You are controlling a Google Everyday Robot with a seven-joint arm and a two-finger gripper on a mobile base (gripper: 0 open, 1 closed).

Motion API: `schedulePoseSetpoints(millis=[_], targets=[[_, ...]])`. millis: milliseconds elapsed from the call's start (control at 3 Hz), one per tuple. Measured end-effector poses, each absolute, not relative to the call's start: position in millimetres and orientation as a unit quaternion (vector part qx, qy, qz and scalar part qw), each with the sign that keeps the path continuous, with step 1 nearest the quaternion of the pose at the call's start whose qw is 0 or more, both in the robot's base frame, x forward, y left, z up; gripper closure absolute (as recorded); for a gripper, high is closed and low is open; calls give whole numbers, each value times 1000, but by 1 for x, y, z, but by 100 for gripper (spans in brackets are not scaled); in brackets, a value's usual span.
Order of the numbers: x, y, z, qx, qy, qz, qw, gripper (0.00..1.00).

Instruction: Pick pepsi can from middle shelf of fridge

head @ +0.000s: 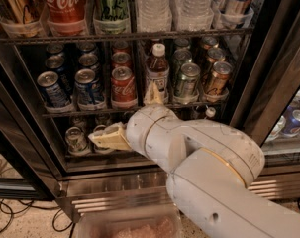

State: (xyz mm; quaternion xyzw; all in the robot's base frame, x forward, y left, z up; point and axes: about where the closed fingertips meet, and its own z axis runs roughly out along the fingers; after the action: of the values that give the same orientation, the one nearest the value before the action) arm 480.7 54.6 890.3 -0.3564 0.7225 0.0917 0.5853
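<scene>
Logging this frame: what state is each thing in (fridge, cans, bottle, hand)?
fridge: open, shelves stocked.
pepsi can: upright on the middle shelf, not grasped.
Coca-Cola can: upright, right of the pepsi can.
bottle: upright, white cap on.
hand: inside the fridge, at the front edge of the middle shelf, clear of the pepsi can.

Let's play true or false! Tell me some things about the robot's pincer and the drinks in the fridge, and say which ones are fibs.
1. The pincer is at the front edge of the middle shelf. True.
2. The pincer is holding the pepsi can. False: the pepsi can stands on the middle shelf, towards the left, apart from the pincer.
3. A red Coca-Cola can stands next to the pepsi can. True.
4. The brown bottle has a black cap. False: its cap is white.
</scene>
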Motion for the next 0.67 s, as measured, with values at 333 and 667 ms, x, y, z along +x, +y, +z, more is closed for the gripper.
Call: schedulePoseSetpoints(millis=[333,667], targets=[[485,61,887,-363,709,101,597,0],[494,69,876,-361,699,120,605,0]])
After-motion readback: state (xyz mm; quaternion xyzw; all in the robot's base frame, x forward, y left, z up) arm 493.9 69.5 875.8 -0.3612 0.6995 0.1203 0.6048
